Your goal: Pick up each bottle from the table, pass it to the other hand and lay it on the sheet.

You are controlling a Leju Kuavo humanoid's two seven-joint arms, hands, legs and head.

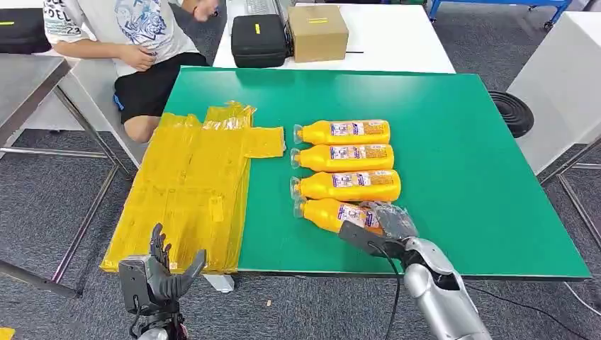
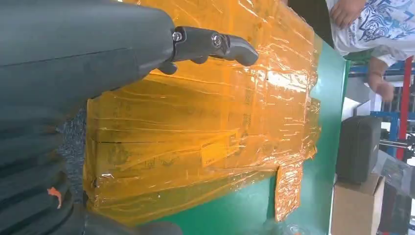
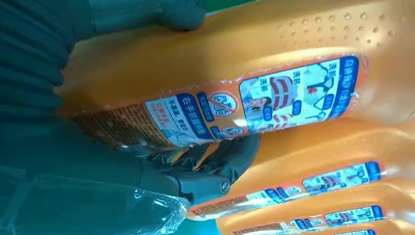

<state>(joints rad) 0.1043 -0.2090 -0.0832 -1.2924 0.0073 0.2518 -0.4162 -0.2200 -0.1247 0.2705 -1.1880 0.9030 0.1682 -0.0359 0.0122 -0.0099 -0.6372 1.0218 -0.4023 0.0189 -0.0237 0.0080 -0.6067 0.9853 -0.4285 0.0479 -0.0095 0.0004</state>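
Several orange bottles lie side by side on the green table point(image 1: 453, 156), caps toward the sheet. My right hand point(image 1: 386, 221) grips the nearest bottle point(image 1: 329, 212), which still lies on the table. In the right wrist view the thumb point(image 3: 161, 12) lies on one side of this bottle point(image 3: 220, 58) and the dark fingers point(image 3: 215, 169) curl around the other. Three more bottles point(image 1: 347, 185) lie beyond it. The yellow sheet point(image 1: 191, 191) covers the table's left end. My left hand point(image 1: 159, 273) hovers open at the sheet's near edge, its fingers point(image 2: 230, 46) spread over the sheet point(image 2: 205, 122).
A person point(image 1: 135, 35) sits at the table's far left corner. Behind the green table, a white table carries a black case point(image 1: 259, 39) and a cardboard box point(image 1: 317, 32). A black round object point(image 1: 512, 112) sits off the right edge.
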